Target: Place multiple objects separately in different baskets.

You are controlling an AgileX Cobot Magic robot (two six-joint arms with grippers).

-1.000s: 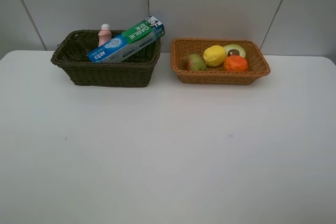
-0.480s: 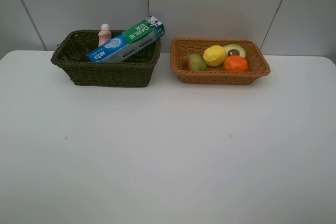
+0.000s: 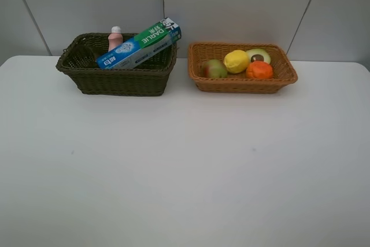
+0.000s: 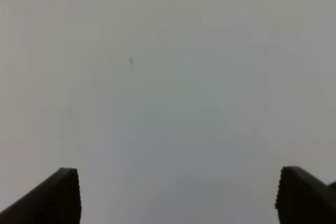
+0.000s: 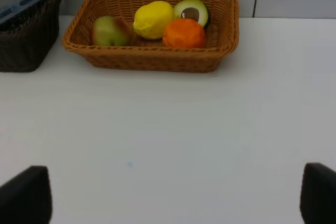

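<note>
The dark brown-green basket (image 3: 115, 82) at the back left holds the blue-green DARLIE toothpaste box (image 3: 139, 44), which leans across its rim, and a pink white-capped bottle (image 3: 115, 37). Beside it on the right, the light orange-tan basket (image 3: 243, 84) contains a pear (image 3: 214, 69), a lemon (image 3: 236, 61), a halved avocado (image 3: 258, 56) and an orange (image 3: 259, 70). Neither arm shows in the high view. My right gripper (image 5: 170, 192) is open over bare table, facing the tan basket (image 5: 152, 59) from a distance. My left gripper (image 4: 178, 198) is open above plain white table.
The white table (image 3: 185, 166) stretches wide in front of both baskets. A grey panelled wall (image 3: 231, 4) stands right behind them. The baskets sit a short gap apart.
</note>
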